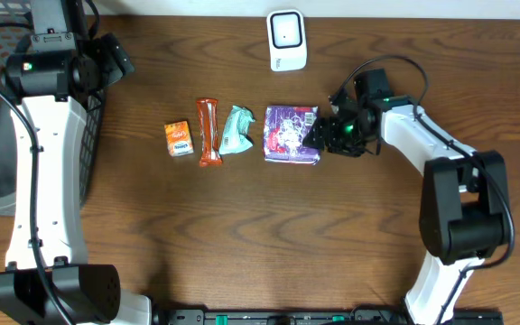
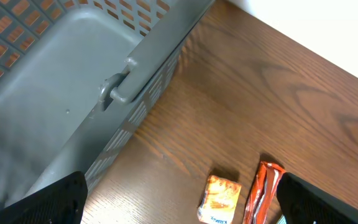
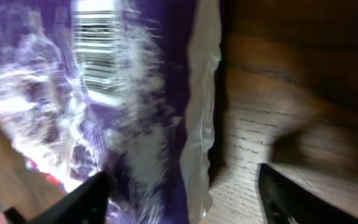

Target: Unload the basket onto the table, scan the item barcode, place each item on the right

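Purple foil packet [image 1: 291, 134]: laid flat near the counter [image 1: 242, 226] centre, scanner [image 1: 287, 41] at its 12 o'clock. Judged light, soft, slippery; best taken by the crimped seam [image 3: 202, 93] at 3 o'clock, straddled by the right claw [image 1: 325, 135], jaws apart, unclamped. Left claw [image 2: 185, 194] held wide, empty.

Right wrist view: purple packet [image 3: 135, 124] blurred, cut off at top, left and bottom edges; barcode [image 3: 98, 50] bars smeared. Left wrist view: red bar [image 2: 263, 193] and grey basket [image 2: 160, 56] cut off.
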Tool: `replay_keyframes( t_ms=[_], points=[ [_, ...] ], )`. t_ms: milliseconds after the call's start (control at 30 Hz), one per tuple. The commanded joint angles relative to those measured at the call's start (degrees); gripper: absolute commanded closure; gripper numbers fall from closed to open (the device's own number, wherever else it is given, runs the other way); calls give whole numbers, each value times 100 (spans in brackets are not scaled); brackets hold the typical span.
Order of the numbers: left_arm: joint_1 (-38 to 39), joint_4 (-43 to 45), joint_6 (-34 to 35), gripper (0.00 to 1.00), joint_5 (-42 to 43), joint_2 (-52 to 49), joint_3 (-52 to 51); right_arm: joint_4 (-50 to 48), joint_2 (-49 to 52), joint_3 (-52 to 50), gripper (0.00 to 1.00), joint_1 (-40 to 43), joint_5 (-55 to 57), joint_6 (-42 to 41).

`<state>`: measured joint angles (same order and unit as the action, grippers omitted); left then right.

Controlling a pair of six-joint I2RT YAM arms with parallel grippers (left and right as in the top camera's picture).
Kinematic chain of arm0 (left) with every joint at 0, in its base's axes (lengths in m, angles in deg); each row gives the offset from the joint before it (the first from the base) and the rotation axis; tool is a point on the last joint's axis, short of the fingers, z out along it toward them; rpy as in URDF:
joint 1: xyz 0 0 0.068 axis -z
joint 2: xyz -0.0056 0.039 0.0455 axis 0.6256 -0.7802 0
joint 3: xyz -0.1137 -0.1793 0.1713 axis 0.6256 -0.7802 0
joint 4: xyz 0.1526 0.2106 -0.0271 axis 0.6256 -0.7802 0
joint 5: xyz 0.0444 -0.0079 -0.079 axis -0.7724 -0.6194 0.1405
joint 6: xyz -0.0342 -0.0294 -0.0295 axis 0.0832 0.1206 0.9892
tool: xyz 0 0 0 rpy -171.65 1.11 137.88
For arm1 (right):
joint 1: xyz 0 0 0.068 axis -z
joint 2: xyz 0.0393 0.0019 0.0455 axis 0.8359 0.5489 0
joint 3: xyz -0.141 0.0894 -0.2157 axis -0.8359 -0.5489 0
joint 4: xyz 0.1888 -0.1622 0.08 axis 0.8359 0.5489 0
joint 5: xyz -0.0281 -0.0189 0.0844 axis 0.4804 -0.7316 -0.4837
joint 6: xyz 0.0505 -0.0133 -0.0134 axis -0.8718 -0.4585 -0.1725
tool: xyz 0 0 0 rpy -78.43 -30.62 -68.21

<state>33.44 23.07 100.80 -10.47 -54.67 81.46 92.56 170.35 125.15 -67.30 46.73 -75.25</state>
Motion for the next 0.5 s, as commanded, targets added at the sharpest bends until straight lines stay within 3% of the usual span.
replay_keyframes(
  t_ms=[0, 67, 167, 200, 300, 467],
  points=[
    [-81, -13, 57, 2, -118, 72, 35, -48, 256, 85, 45, -28, -127, 57],
    [-81, -13, 57, 2, -118, 72, 35, -79, 339, 85, 60, -28, -101, 59],
    [-81, -13, 57, 2, -118, 72, 35, -76, 350, 85, 95, -26, 74, 59],
    [-81, -13, 57, 2, -118, 72, 35, -59, 315, 94, 99, -22, 146, 55],
    [-81, -13, 57, 2, -118, 72, 35, 44, 190, 151, 99, -22, 431, 37],
    [-81, -13, 57, 2, -118, 72, 35, 866, -162, 691, 99, -35, 1897, 37]
  ],
)
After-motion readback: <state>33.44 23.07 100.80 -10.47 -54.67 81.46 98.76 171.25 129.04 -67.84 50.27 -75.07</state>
